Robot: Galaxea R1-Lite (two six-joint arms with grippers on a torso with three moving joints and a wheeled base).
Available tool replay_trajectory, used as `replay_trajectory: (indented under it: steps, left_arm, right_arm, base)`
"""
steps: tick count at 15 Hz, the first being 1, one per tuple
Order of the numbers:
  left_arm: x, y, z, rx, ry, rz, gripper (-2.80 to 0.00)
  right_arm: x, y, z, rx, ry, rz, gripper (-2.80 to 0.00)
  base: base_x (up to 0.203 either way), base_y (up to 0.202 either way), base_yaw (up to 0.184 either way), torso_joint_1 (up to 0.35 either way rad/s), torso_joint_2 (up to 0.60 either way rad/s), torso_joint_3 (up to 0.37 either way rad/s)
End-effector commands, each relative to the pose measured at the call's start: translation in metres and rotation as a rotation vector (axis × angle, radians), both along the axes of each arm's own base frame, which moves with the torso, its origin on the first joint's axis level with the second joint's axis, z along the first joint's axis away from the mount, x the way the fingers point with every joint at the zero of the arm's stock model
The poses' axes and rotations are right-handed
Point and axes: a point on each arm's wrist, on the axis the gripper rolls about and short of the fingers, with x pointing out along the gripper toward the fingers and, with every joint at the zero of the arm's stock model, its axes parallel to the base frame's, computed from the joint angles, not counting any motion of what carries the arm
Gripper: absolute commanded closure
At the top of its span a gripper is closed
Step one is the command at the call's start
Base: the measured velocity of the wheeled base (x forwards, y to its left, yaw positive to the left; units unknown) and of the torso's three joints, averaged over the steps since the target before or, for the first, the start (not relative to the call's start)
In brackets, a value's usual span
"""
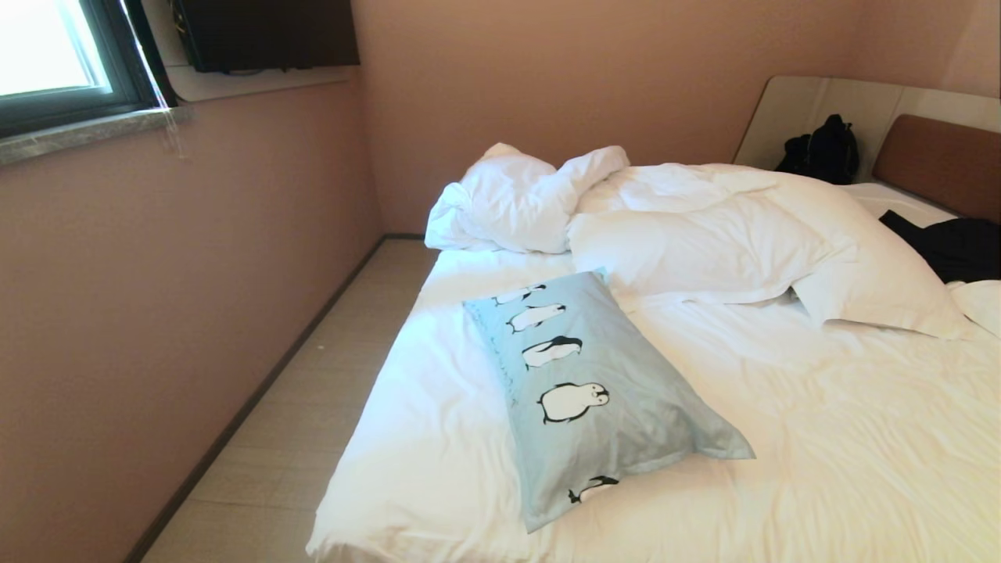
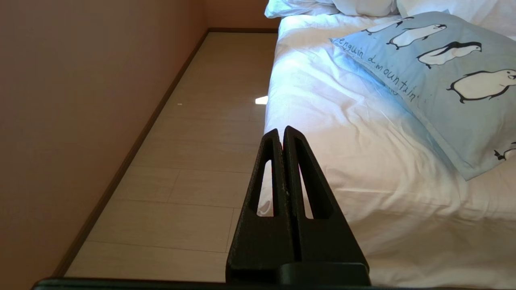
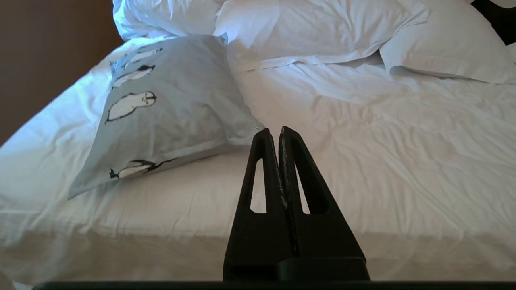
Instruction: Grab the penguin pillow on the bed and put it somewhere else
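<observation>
Head view showed the penguin pillow (image 1: 590, 395) untouched near the bed's (image 1: 821, 469) left edge. Both grippers (left gripper (image 2: 282, 131), right gripper (image 3: 274, 131)) hung pressed together, empty; reaching probably required opening first.

Penguin pillow (image 1: 586, 391) on bed (image 1: 821, 438), before white pillows (image 1: 704, 242)

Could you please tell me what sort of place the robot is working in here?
Most likely a small bedroom, perhaps a hotel room: an unmade bed with white pillows and a penguin pillow, a padded headboard, and a window in the side wall.
</observation>
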Motion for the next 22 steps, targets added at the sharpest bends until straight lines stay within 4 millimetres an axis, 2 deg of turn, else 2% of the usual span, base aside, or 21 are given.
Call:
replay_trajectory:
  steps: [1, 22]
  left_arm:
    - [0.0001, 0.0, -0.0004, -0.001, 0.001, 0.0, 0.0]
    - [0.0001, 0.0, -0.0004, -0.001, 0.001, 0.0, 0.0]
  right_arm:
    - [0.0001, 0.0, -0.0061, -0.021, 0.056, 0.001, 0.0]
    - [0.0001, 0.0, -0.0062, 0.006, 0.056, 0.002, 0.0]
  base:
    - [0.0, 0.0, 0.0, 0.0, 0.0, 0.0]
    - [0.0, 0.0, 0.0, 0.0, 0.0, 0.0]
